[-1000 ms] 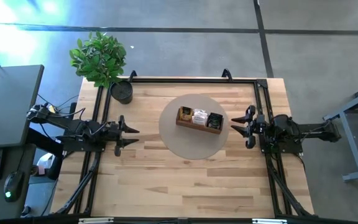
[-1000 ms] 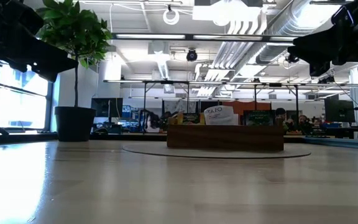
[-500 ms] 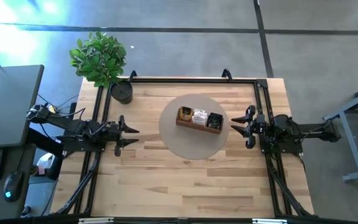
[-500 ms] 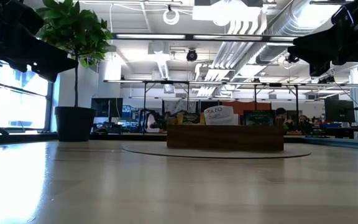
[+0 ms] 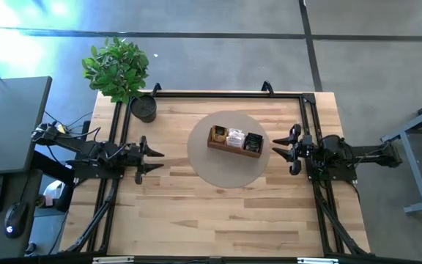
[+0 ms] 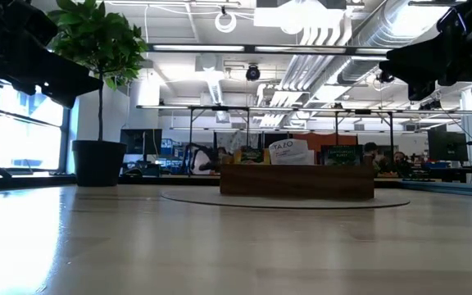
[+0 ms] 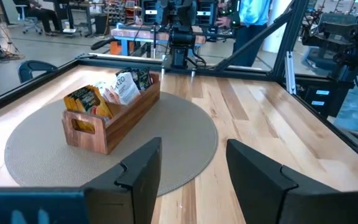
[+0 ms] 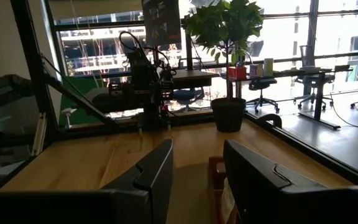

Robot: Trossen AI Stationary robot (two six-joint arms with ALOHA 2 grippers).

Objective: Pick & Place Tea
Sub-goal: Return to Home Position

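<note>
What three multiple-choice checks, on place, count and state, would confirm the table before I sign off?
1. Where is the tray? A) on the round mat; B) on bare wood; C) held in the air.
2. How many of its compartments hold tea packets? A) one; B) two; C) three.
3. How are the left gripper and right gripper? A) both shut on packets; B) both open, empty; C) one open, one shut.
1A: the mat shows all round the tray. 2C: packets show in each compartment. 3B: each wrist view shows a clear gap, nothing held.
</note>
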